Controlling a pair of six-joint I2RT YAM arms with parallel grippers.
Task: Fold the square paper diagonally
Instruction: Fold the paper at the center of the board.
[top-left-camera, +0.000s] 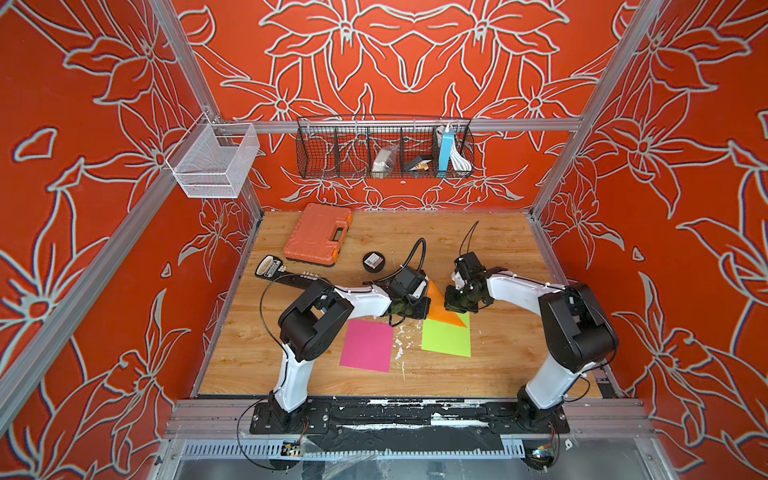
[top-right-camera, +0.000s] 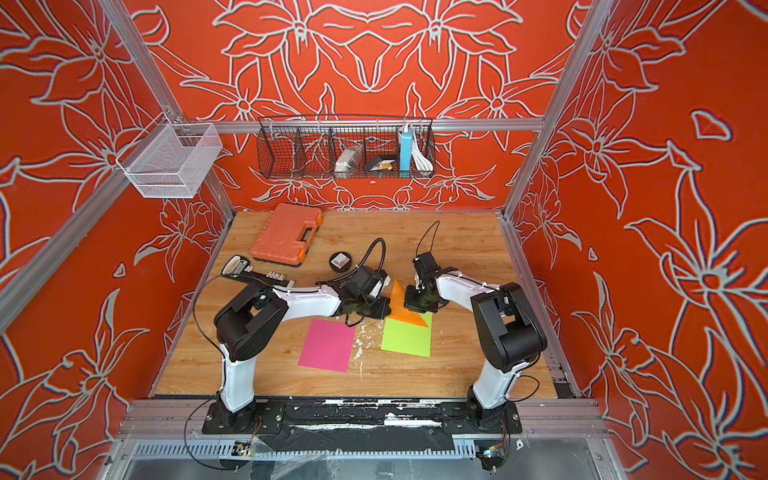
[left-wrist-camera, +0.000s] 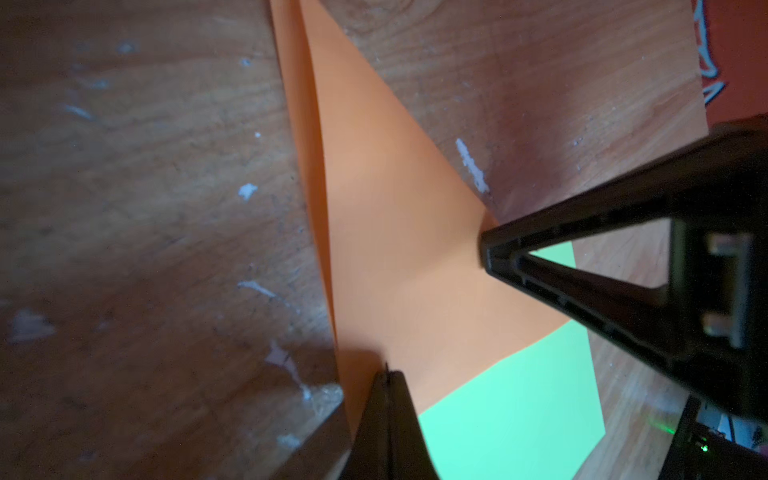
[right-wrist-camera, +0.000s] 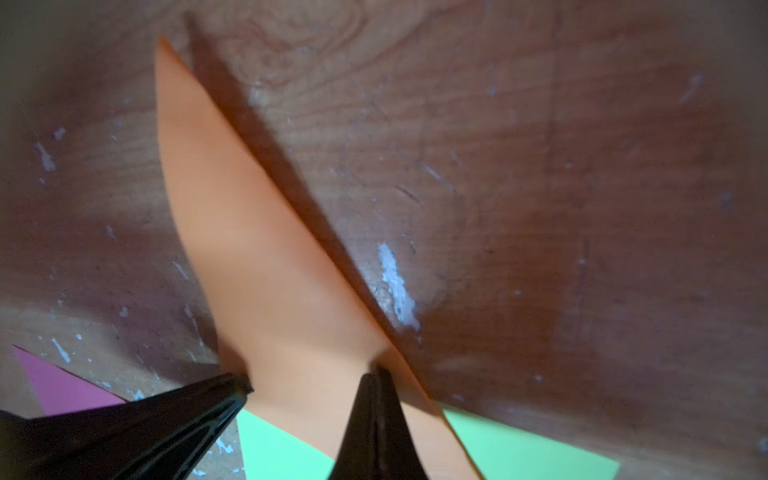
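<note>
Loosely folded triangle of orange paper; closed left tool at its 9 o'clock and closed right tool at 3 o'clock apparently pinch its edges

Wooden table (pink paper, toolbox)

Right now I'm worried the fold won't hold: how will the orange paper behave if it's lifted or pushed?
Probably floppy: the orange paper bows above the table, casting a shadow. Likely springy: its layers gape apart at one end. Being thin, a push may slide it across the green sheet it overlaps.
</note>
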